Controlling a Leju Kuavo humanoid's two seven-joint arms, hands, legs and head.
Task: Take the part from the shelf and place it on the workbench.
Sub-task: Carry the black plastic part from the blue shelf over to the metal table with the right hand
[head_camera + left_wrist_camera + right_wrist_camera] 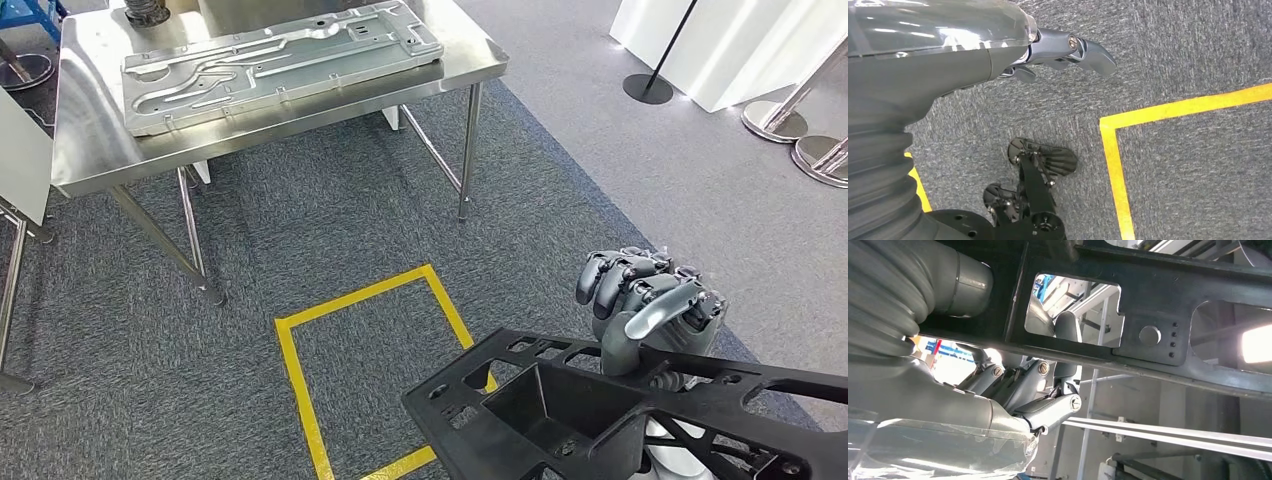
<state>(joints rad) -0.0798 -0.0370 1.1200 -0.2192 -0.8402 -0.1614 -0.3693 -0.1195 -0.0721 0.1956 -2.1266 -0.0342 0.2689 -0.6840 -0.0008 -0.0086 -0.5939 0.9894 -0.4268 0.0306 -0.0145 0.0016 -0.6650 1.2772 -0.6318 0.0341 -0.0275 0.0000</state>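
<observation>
1. Head view. Black moulded plastic frame part with rectangular cut-outs and a deep box-shaped pocket: lower right of the picture, off the floor, above the grey carpet. Right hand: grey, at the part's far edge, thumb hooked over the rim, darker fingers curled; it grips the part. Stainless-steel workbench on thin legs: upper left, well apart from the part. On it lies a long pressed silver sheet-metal panel. Yellow tape square on the carpet, between workbench and part. Round black stand base and chrome post bases at upper right.

2. Left wrist view. Left hand: grey thumb extended, fingers apart, nothing held, above the carpet. Yellow tape corner beneath it.

3. Right wrist view. Right hand under the black part; one finger is behind it, seen through a rectangular cut-out, clasping the frame bar. A silver metal rail lies behind.
</observation>
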